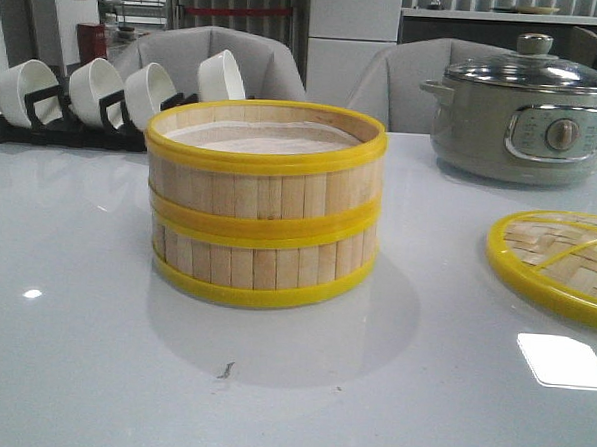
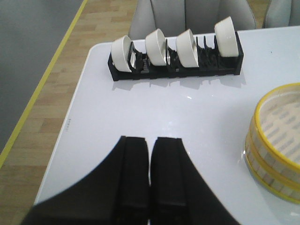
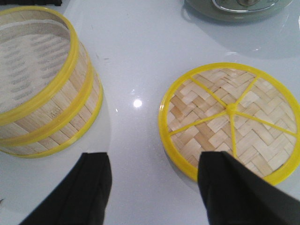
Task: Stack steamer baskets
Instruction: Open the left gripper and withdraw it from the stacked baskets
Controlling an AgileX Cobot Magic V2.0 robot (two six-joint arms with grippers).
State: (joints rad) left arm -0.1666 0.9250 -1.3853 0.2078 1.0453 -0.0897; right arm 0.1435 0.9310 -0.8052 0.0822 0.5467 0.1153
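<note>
Left jaws [image 2: 151, 183] clenched on nothing, right jaws [image 3: 154, 187] released and empty, both hang above the white surface [image 1: 91, 353] with the work apparently finished. The two baskets stand as one stack [image 1: 264, 202], the upper basket [image 1: 266, 152] seated squarely on the lower basket [image 1: 262, 272], yellow rims meeting all round, white liner showing inside the top one. The stack sits ahead of the left jaws and off to their right; from the right jaws it lies ahead and to their left, clear of both fingers. The stacking itself looks done; nothing of it seems left but to draw the arms away.

The lid [image 3: 232, 119] lies flat, top side up, just ahead of the right jaws, one finger overlapping its rim in the wrist view; whether they touch cannot be told. Bare surface separates lid and stack. A bowl rack [image 2: 176, 58] stands well ahead of the left jaws, near the far edge, and the surface's side edge runs close on their left. The pot [image 1: 524, 120] sits far beyond the lid.
</note>
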